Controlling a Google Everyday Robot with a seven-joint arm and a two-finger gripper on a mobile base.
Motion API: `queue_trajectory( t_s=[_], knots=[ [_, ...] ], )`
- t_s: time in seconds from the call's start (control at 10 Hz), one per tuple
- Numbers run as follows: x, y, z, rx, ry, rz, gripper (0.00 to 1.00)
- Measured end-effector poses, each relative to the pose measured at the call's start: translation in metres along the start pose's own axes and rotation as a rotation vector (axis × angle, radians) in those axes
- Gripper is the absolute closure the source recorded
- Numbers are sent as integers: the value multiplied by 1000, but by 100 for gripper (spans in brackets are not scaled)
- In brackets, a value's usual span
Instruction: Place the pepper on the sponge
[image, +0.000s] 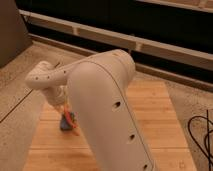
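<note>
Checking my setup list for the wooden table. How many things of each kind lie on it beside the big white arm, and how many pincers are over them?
Pepper: 1, orange-red, held in the pincer
Sponge: 1, blue-grey
Pincer: 1, just above the sponge
Total: 3
</note>
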Motion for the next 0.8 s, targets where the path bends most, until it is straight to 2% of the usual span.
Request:
queue_trajectory(
  t_s=[0.6,0.7,0.8],
  knots=[
    [-2,11,-1,-13,7,-30,25],
    [-3,11,-4,-15,2,-30,20],
    [-4,11,-6,-17,-3,-31,20]
  ],
)
